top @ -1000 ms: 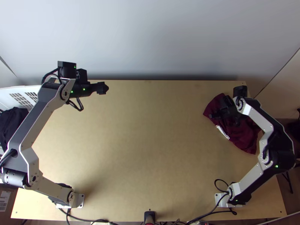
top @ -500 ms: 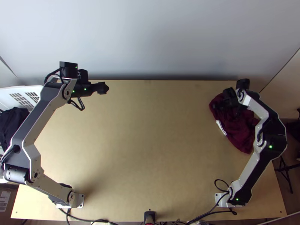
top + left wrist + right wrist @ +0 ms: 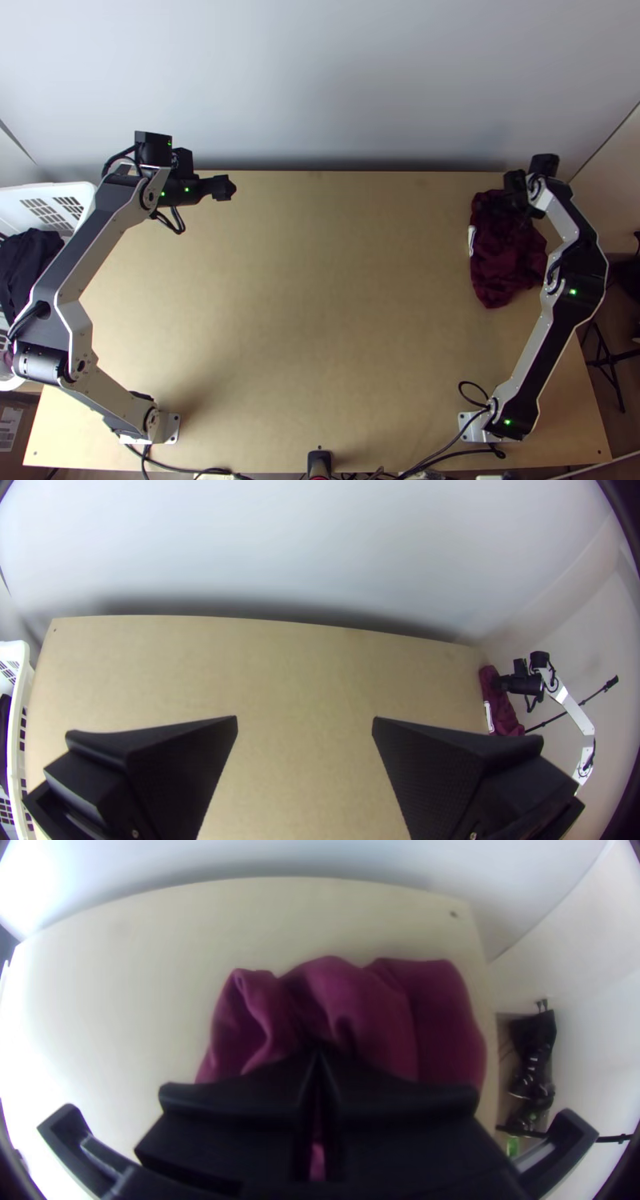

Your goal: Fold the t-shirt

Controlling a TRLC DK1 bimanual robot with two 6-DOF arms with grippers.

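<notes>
At the table's right side the dark red t-shirt lies bunched in the top view, a small white strip at its left edge. Over its far end is my right gripper. In the right wrist view that gripper has its fingertips together, pinching gathered folds of the t-shirt. My left gripper is at the far left of the table in the top view, well away from the cloth. Seen in the left wrist view, this gripper is open with bare tabletop between its fingers.
A white basket holding dark cloth stands off the table's left edge. Bare wood spans the middle of the table. A pale wall rises behind the far edge. Cables run along the near edge.
My right gripper has moved right and toward the far edge, drawing the t-shirt along; the cloth now looks narrower and more bunched. The left arm has shifted slightly to the right.
</notes>
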